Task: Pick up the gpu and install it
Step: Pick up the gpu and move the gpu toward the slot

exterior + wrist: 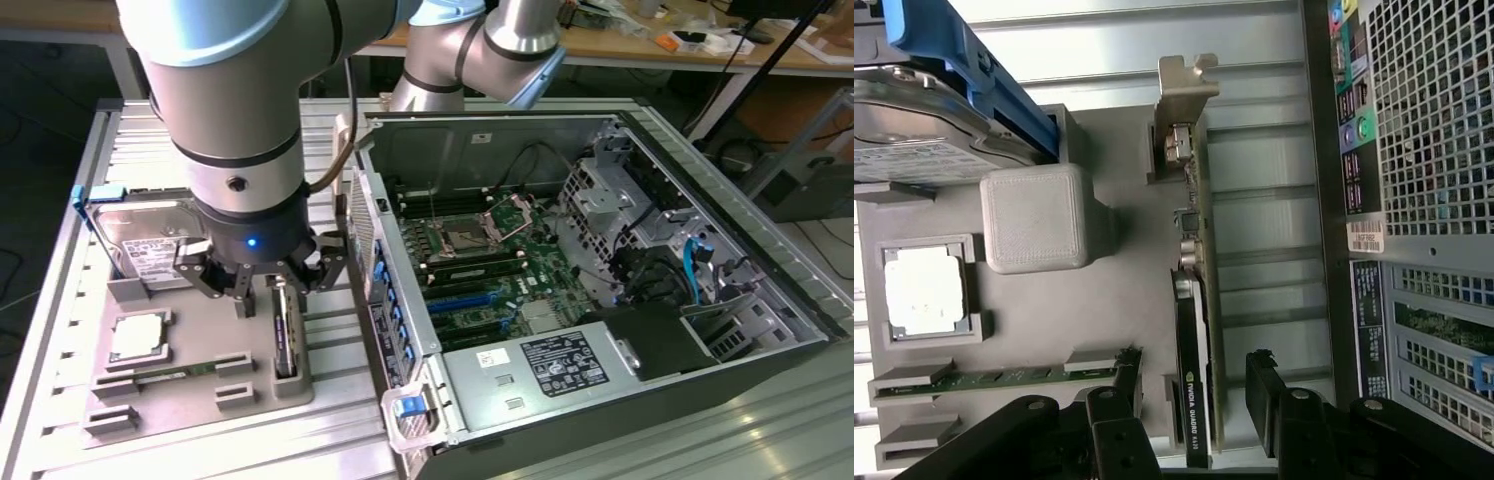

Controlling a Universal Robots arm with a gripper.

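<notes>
Gripper: the gripper hangs low over the tray with its jaws wide, one dark finger on each side of the gpu and nothing held.
Gpu: the gpu stands on its long edge in a slot of the grey tray, on the side of the tray nearest the computer case.
Tray neighbours: hard drive in a blue carrier, processor, and green memory stick.
Surface: a slatted aluminium bench carries the tray and the open case side by side.
Room: a wooden bench behind is strewn with small parts.
Writing: "QUADRO" and the Nvidia mark run along the card's edge. The power supply label is too small to read.
Wrist view adds: the card's pale bracket and the case's rear grille.
Exterior view adds: the motherboard inside the case.
</notes>
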